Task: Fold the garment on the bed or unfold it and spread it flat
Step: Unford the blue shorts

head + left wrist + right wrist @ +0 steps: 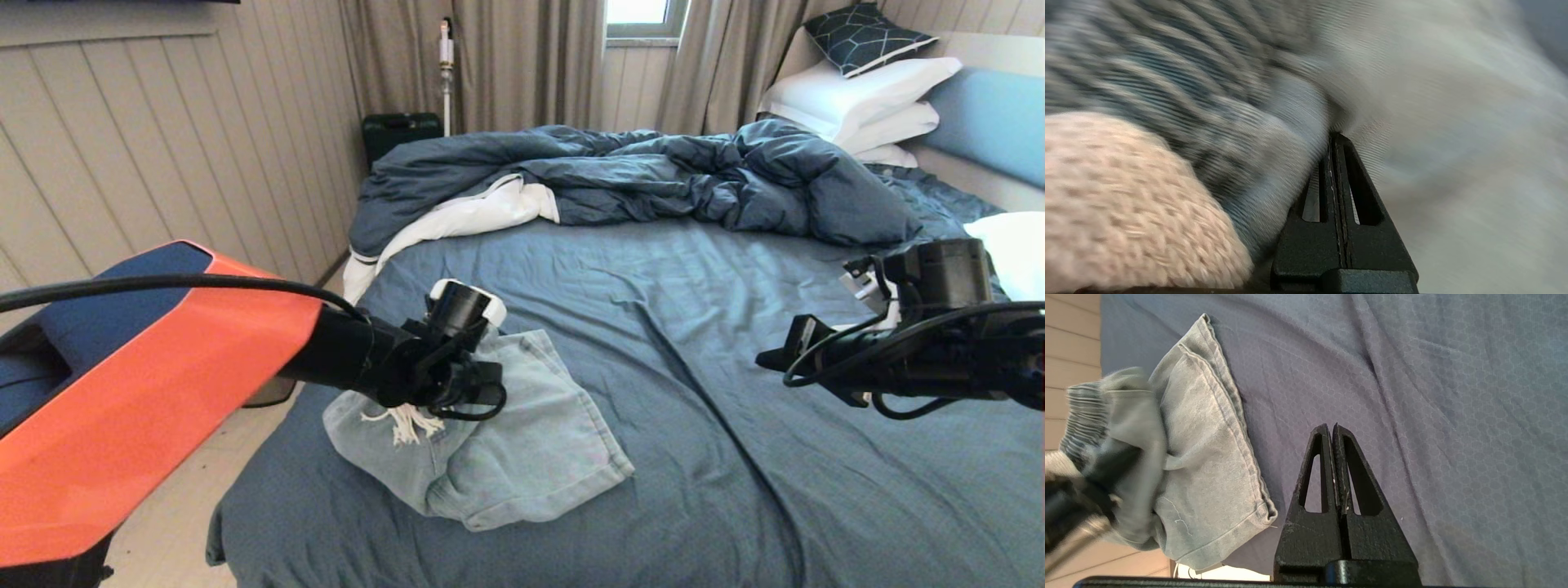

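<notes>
The pale blue denim shorts [522, 441] lie rumpled near the front left corner of the bed [735, 327], with the white tasselled drawstring [404, 425] showing at the waistband. My left gripper [478, 371] is down at the waistband end. In the left wrist view its fingers are pressed together, and its tips [1333, 136] pinch a fold of the denim [1249, 122]. My right gripper [763, 359] hovers shut and empty over the bare sheet, right of the shorts. In the right wrist view the right gripper [1333, 426] sits beside the hemmed leg of the shorts [1208, 457].
A rumpled dark blue duvet [653, 175] lies across the far half of the bed. White pillows [857, 98] and the light blue headboard [996, 114] are at the far right. The bed's left edge drops to pale floor [180, 523].
</notes>
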`<state>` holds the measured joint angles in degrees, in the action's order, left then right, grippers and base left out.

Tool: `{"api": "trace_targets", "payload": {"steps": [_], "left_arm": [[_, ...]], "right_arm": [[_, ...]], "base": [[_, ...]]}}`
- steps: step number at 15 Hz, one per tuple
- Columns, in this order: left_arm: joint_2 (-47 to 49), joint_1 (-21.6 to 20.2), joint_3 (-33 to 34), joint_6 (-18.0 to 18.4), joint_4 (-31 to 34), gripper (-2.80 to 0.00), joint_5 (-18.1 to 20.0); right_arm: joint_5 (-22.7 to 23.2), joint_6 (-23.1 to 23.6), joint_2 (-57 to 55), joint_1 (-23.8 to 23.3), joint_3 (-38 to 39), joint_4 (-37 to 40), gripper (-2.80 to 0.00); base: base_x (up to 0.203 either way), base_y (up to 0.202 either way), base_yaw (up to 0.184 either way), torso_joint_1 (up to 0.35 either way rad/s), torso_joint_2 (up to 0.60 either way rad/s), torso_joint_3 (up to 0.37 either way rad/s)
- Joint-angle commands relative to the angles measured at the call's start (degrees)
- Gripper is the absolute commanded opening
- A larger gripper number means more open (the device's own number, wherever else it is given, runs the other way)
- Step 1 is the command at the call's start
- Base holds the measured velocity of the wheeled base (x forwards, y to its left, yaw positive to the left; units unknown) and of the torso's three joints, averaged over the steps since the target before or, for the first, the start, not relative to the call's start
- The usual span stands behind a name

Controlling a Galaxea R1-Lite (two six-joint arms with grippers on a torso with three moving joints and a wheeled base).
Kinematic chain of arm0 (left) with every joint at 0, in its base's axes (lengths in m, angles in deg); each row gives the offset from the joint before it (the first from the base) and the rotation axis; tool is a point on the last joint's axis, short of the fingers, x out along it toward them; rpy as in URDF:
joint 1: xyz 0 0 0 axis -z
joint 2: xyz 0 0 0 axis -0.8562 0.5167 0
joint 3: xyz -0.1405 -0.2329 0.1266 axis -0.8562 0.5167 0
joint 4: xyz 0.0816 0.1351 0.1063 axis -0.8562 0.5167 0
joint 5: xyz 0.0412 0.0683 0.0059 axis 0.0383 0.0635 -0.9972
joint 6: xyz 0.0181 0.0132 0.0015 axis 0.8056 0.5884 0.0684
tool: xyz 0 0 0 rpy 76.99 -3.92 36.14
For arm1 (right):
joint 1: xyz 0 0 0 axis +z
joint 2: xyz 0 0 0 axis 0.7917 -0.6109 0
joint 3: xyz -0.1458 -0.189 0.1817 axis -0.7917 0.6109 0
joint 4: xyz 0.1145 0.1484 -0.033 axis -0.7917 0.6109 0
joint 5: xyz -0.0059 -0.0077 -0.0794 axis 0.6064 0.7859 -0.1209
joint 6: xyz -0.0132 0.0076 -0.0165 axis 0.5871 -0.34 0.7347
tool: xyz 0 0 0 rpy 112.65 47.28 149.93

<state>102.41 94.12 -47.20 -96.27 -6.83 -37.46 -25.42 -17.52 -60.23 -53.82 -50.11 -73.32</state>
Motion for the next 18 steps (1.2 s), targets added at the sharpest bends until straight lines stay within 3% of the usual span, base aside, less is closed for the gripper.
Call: {"api": "trace_targets", "payload": {"steps": [1,4,7,11,18], "left_arm": [[-0.3,-5.3,0.7,-0.1,0.0,-2.8,-0.1],[-2.7,-12.3,4.3,-0.1,-2.0,-2.8,0.5],[-5.9,-15.0,13.0,1.6,-9.5,-2.8,0.5],[-15.2,-14.9,25.0,2.1,-15.7,-2.8,-0.7],[-31.7,-8.8,44.3,1.1,-14.1,-2.8,-1.0]], "right_arm": [[0.1,-0.2,0.1,0.1,0.1,-0.1,-2.8],[0.1,-0.2,0.1,0.1,0.1,-0.1,-2.8],[0.0,-0.2,-0.1,0.2,0.1,-0.1,-2.8],[0.0,-0.2,-0.2,0.2,0.1,0.0,-2.8],[0.0,-0.8,-0.5,0.5,0.1,0.1,-2.8]], "base": [[0.0,0.0,0.0,0.0,0.0,0.0],[0.0,0.0,0.0,0.0,0.0,0.0],[0.0,0.0,0.0,0.0,0.0,0.0],[0.0,0.0,0.0,0.0,0.0,0.0],[0.0,0.0,0.0,0.0,0.0,0.0]]}}
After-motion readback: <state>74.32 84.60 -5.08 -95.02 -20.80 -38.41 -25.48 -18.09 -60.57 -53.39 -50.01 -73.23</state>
